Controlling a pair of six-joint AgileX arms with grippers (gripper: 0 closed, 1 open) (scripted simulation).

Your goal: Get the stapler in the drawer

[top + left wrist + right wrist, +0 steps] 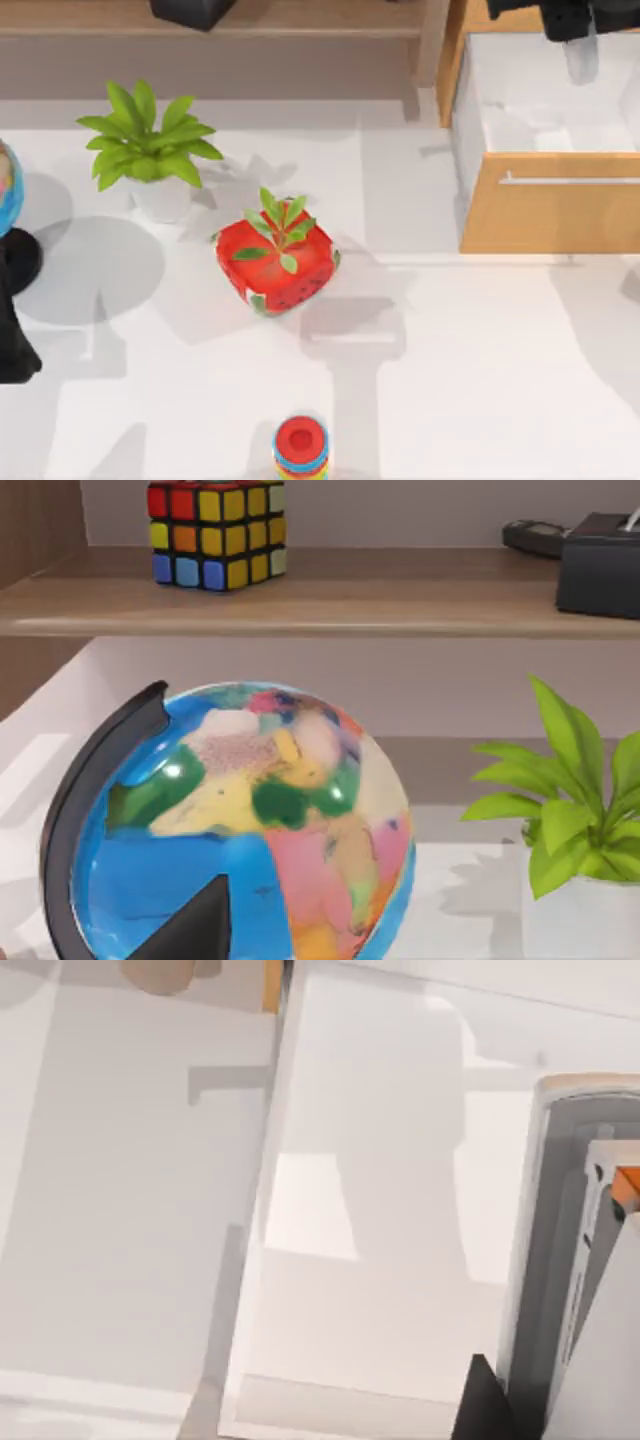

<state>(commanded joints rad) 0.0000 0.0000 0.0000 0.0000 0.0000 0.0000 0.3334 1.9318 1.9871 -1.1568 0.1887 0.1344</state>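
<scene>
The stapler (582, 52) is held gripped in the right gripper's (581, 40) jaws above the open drawer (549, 212). Left gripper (190, 930) parked beside the globe (250, 830); jaw state cannot be told.

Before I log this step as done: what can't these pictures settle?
- Top view: right gripper, above the open drawer, cut off by the edge; its hold on the stapler is unclear.
- Right wrist view: stapler cut off.
- Left arm: cut off at the left edge.
</scene>
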